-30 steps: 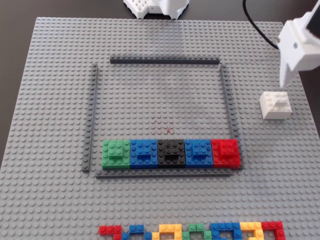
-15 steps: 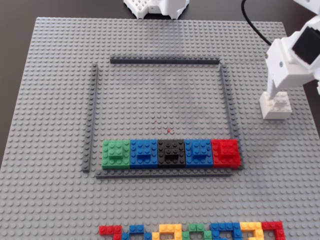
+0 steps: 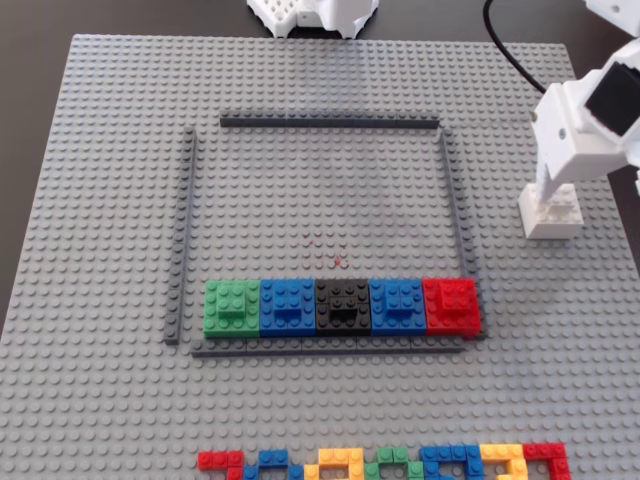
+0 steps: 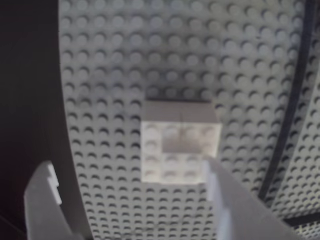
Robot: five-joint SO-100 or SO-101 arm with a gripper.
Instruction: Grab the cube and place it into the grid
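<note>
The cube [image 3: 549, 213] is a small white studded block on the grey baseplate, just right of the grid [image 3: 320, 200], outside its right strip [image 3: 455, 200]. My gripper [image 3: 546, 192] hangs directly over the cube, its tip at the cube's top. In the wrist view the cube [image 4: 180, 147] lies just ahead of my open gripper [image 4: 129, 167]. The right finger [image 4: 225, 200] overlaps the cube's near right corner and the left finger [image 4: 45, 195] stands well off to the left. Nothing is held.
Inside the grid's near edge sits a row of green [image 3: 232, 306], blue, black [image 3: 343, 304], blue and red [image 3: 452, 304] blocks. Small multicoloured bricks [image 3: 380, 463] line the near baseplate edge. The arm's white base [image 3: 315, 15] and a black cable [image 3: 510, 50] are at the back.
</note>
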